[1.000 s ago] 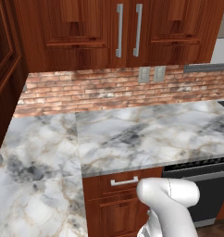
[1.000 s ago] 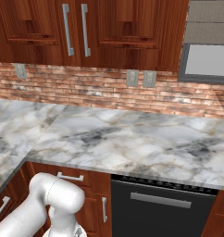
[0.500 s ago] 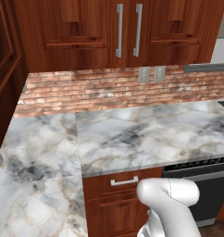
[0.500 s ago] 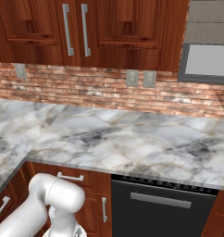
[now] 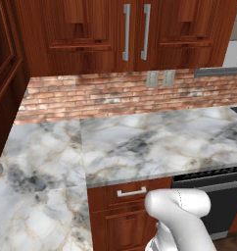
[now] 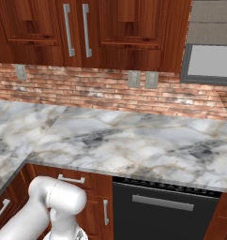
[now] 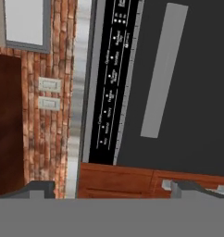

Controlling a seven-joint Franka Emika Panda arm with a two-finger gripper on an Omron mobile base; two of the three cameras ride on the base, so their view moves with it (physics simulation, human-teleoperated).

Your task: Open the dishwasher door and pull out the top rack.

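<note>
The two-finger gripper [image 7: 111,187] shows at the bottom of the hand view with its dark finger tips [image 7: 40,187] set far apart, jaws spread wide, and nothing lies between them or against them; it holds nothing and hangs in front of the cabinet fronts, short of any contact. Beyond it, rolled sideways in that view, stands the flat black dishwasher door [image 7: 188,88] with its long grey bar handle [image 7: 164,69] and a dark control strip with small white markings [image 7: 113,78] along its top edge; the door is shut. From the right base view the same black door sits under the grey-veined marble countertop [image 6: 134,140], just right of a reddish-brown wooden drawer front with a small silver handle [image 6: 71,179]. The white arm [image 6: 54,206] rises at the lower left there, in front of the drawers. Behind the counter runs a red brick backsplash [image 6: 101,91].
</note>
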